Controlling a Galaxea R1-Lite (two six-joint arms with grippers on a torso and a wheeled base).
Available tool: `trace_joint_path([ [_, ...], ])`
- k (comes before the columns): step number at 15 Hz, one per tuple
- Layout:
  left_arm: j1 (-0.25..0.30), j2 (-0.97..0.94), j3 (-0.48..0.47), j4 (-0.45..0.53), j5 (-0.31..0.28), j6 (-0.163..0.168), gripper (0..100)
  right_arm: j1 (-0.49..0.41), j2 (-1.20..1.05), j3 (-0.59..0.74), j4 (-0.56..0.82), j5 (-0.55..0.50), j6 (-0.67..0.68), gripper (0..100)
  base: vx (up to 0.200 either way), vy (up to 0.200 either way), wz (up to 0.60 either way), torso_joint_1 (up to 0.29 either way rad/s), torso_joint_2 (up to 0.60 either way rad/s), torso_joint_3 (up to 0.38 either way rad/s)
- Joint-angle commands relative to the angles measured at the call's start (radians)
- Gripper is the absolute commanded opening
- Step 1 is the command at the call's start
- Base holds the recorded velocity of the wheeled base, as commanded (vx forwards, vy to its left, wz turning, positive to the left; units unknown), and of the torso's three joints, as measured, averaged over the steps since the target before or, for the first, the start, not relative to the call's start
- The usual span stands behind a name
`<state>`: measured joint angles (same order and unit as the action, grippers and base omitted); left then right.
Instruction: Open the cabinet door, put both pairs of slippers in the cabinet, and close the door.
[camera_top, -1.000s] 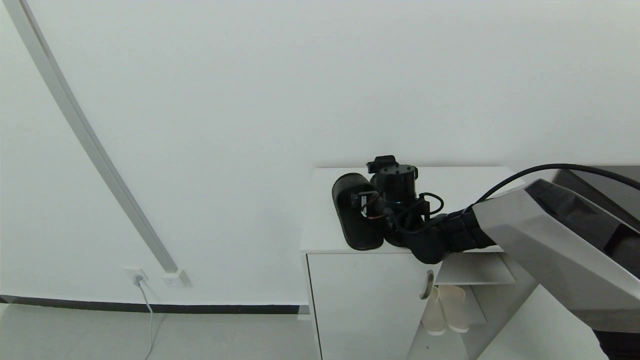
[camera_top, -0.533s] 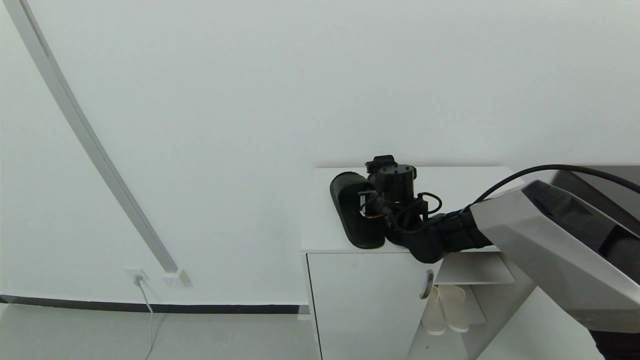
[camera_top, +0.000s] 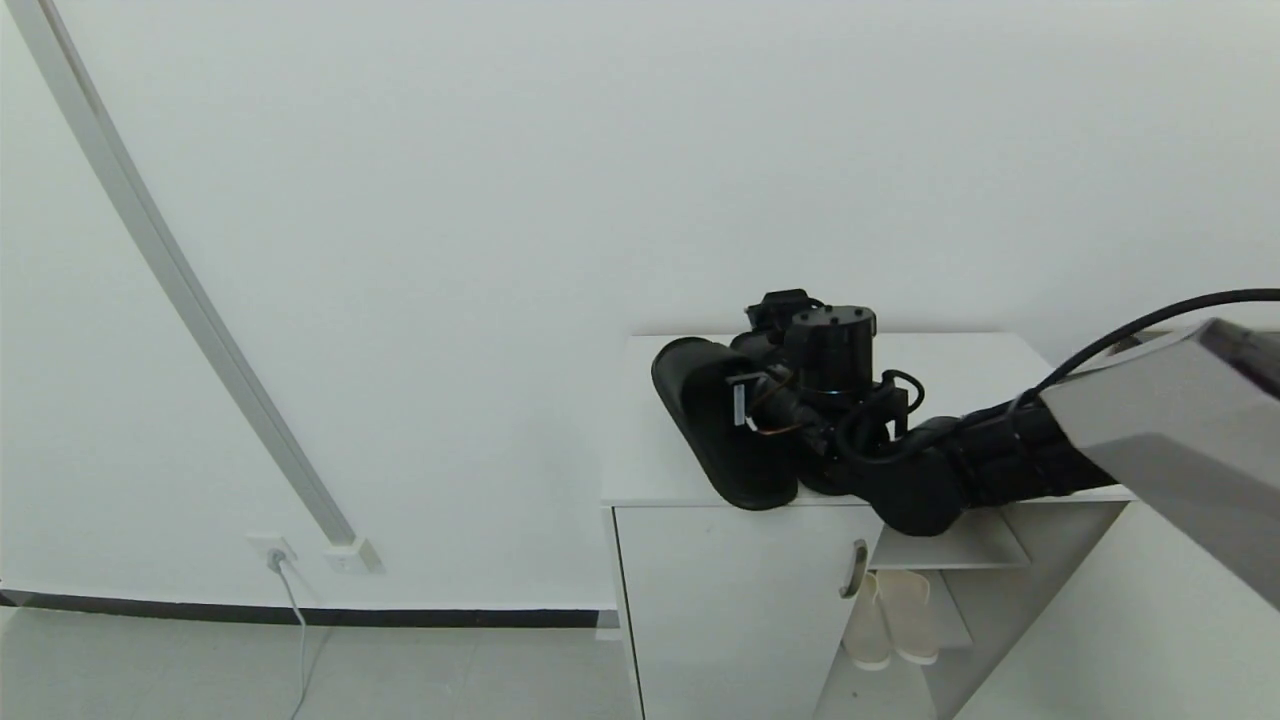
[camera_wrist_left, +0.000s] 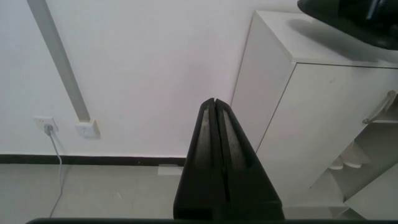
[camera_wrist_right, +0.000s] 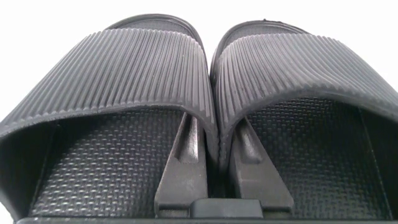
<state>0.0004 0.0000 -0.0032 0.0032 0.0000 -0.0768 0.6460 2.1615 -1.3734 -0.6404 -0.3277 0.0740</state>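
A pair of black slippers (camera_top: 720, 430) is held soles down over the white cabinet's top (camera_top: 660, 450), near its front edge. My right gripper (camera_top: 745, 405) is shut on them. In the right wrist view its fingers (camera_wrist_right: 183, 162) sit under the ribbed straps and pinch the inner sides of the black slippers (camera_wrist_right: 130, 74) together. A pair of white slippers (camera_top: 890, 615) stands on a low shelf inside the cabinet's open right half. The left door (camera_top: 730, 610) is closed, with a metal handle (camera_top: 855, 568). My left gripper (camera_wrist_left: 215, 109) is shut and empty, off to the cabinet's (camera_wrist_left: 311, 118) left side.
A white wall rises behind the cabinet, with a slanted grey cable duct (camera_top: 180, 290). Low on the wall sits a socket (camera_top: 272, 552) with a cord plugged in. An upper shelf (camera_top: 950, 540) lies bare inside the open half. Grey floor spreads left of the cabinet.
My right gripper has moved a little up and to the right with the black slippers, and the pair has tilted. The white slippers and the door have not moved.
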Motion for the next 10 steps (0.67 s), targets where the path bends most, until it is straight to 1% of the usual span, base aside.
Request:
trace_joint_path([
  [1, 0.001, 0.0, 0.0, 0.0, 0.0, -0.001, 0, 0.017, -0.247, 0.231, -0.001, 0.079, -0.002, 0, 0.0, 0.0, 0.0, 0.0, 0.0, 0.0],
  [3, 0.001, 0.0, 0.0, 0.0, 0.0, -0.001, 0, 0.02, -0.371, 0.386, -0.002, 0.173, -0.002, 0, 0.0, 0.0, 0.0, 0.0, 0.0, 0.0],
  [4, 0.001, 0.0, 0.0, 0.0, 0.0, -0.001, 0, 0.02, -0.413, 0.432, -0.002, 0.2, 0.0, 0, 0.0, 0.0, 0.0, 0.0, 0.0, 0.0],
  [5, 0.0, 0.0, 0.0, 0.0, 0.0, 0.0, 0, 0.02, -0.477, 0.507, -0.001, 0.24, -0.003, 0, 0.0, 0.0, 0.0, 0.0, 0.0, 0.0],
  [6, 0.001, 0.0, 0.0, 0.0, 0.0, -0.001, 0, 0.02, -0.514, 0.547, -0.001, 0.268, -0.005, 0, 0.0, 0.0, 0.0, 0.0, 0.0, 0.0],
  [7, 0.001, 0.0, 0.0, 0.0, 0.0, -0.001, 0, 0.02, -0.532, 0.57, -0.002, 0.283, -0.007, 0, 0.0, 0.0, 0.0, 0.0, 0.0, 0.0],
  [10, 0.001, 0.0, 0.0, 0.0, 0.0, 0.0, 0, 0.034, -0.522, 0.588, -0.001, 0.28, -0.007, 0, 0.0, 0.0, 0.0, 0.0, 0.0, 0.0],
])
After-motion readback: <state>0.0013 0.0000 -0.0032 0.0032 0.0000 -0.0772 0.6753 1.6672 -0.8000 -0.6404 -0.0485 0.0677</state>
